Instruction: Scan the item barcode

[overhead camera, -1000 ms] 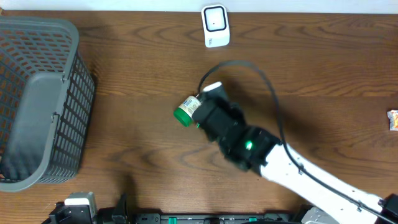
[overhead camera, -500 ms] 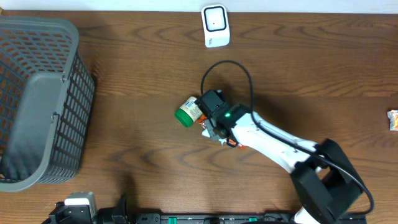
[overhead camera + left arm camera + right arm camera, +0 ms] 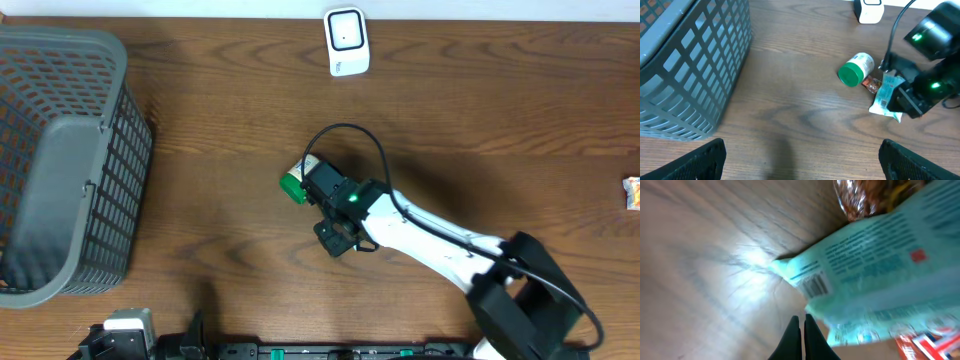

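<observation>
A light teal packet [image 3: 875, 265] lies flat on the wooden table, its barcode [image 3: 816, 285] facing the right wrist camera. My right gripper [image 3: 801, 330] is shut with nothing between its fingers, the tips just beside the packet's edge. A brown snack packet [image 3: 865, 195] lies past it. In the left wrist view the teal packet [image 3: 885, 95] sits beside a green-capped bottle [image 3: 855, 70], under the right gripper [image 3: 910, 102]. Overhead, the right arm [image 3: 420, 225] hides the packet. The white scanner [image 3: 346, 40] stands at the far edge. My left gripper [image 3: 800, 150] is open over bare table.
A grey mesh basket [image 3: 60, 160] fills the left side of the table. The bottle [image 3: 293, 185] lies on its side just left of the right wrist. A small wrapped item [image 3: 632, 192] sits at the right edge. A red-printed pack [image 3: 927, 340] lies beside the teal packet.
The right arm has swung round; its gripper end moved from behind the bottle towards the front, down over the packets. The bottle stays put. The left gripper has not moved.
</observation>
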